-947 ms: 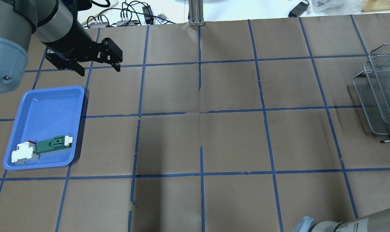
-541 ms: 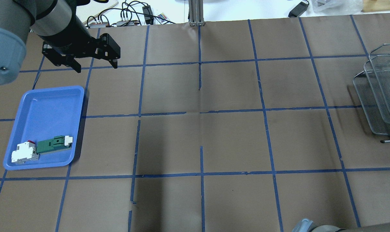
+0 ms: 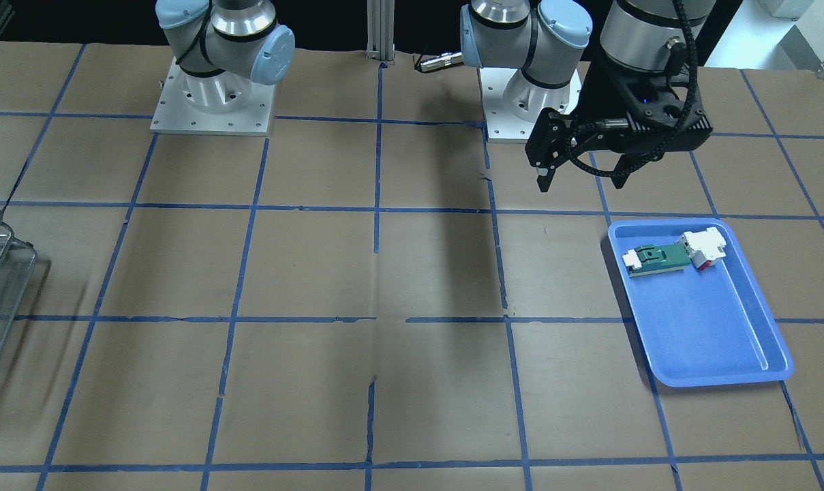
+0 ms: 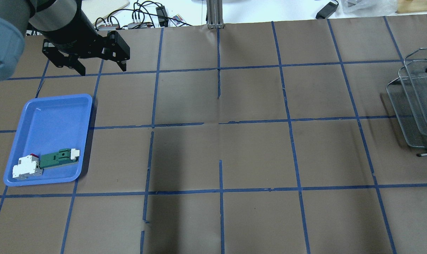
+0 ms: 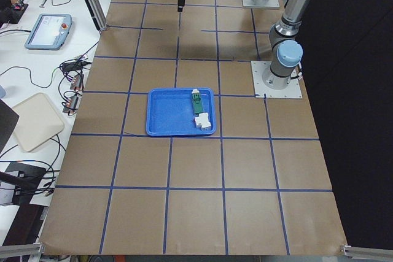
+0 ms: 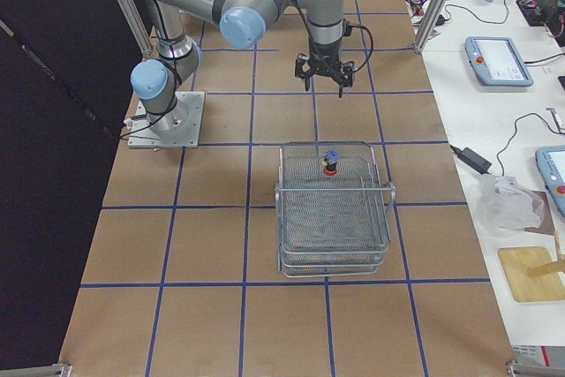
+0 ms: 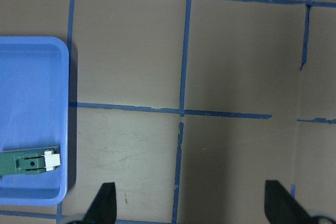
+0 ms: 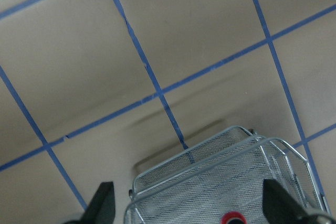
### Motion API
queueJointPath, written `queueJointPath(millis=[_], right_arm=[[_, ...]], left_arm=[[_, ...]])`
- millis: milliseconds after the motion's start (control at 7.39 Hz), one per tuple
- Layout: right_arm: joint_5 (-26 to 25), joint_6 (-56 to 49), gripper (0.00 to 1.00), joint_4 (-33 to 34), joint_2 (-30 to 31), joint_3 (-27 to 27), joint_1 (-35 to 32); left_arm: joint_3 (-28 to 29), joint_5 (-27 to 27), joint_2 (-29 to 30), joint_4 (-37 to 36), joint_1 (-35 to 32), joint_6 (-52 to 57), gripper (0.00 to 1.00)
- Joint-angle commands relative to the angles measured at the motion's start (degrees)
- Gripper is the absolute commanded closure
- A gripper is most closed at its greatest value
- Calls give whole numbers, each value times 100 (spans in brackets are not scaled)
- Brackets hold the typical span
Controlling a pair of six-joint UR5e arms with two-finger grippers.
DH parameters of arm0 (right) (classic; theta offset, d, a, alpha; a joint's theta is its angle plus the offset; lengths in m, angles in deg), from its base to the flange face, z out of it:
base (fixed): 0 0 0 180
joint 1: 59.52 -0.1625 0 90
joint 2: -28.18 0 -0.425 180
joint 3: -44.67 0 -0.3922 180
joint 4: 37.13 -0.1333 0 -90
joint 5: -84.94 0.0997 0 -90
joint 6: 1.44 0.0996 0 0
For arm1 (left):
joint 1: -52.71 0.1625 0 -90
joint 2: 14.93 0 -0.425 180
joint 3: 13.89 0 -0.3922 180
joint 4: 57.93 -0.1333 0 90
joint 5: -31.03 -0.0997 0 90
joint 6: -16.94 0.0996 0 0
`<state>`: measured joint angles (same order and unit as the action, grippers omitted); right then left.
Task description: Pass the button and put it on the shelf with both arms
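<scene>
The button (image 6: 329, 163), red cap and bluish block, rests in the top tray of the wire shelf (image 6: 334, 218), near its end toward the table's middle. Its red cap shows at the bottom edge of the right wrist view (image 8: 232, 219), inside the shelf (image 8: 210, 182). My right gripper (image 6: 323, 81) is open and empty, raised above the table just beyond that end of the shelf; it also shows in its own wrist view (image 8: 191, 205). My left gripper (image 4: 103, 70) is open and empty, high up near the blue tray (image 4: 51, 116). The shelf sits at the overhead view's right edge (image 4: 411, 106).
The blue tray (image 3: 711, 327) holds a green-and-white flat component (image 4: 59, 157) and a white breaker-like part (image 4: 26, 168) at its end nearest the robot. Cables and boxes lie beyond the table's far edge (image 4: 142, 17).
My left gripper has drifted left and slightly away in the overhead view, still open. The right arm's elbow has left the bottom edge of that view.
</scene>
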<state>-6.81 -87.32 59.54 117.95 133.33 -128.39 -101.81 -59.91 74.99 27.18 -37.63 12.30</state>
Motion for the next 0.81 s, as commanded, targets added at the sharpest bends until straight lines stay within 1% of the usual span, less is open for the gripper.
queueJointPath(millis=[0, 135, 271, 406, 677], right_arm=[[-1, 1376, 0, -191, 321, -6, -1386], [-10, 1982, 0, -192, 331, -76, -1845], [34, 2580, 0, -192, 322, -129, -2024], [60, 2994, 0, -192, 305, -182, -2025], [87, 4284, 0, -192, 217, -304, -2025]], left_arm=[[-23, 15, -27, 15, -10, -2, 0], [-32, 15, -27, 24, 8, 85, 0], [-24, 33, -9, 24, -1, 164, 0], [-15, 24, 8, 50, -18, 391, 0], [-50, 42, -36, 59, -1, 384, 0]])
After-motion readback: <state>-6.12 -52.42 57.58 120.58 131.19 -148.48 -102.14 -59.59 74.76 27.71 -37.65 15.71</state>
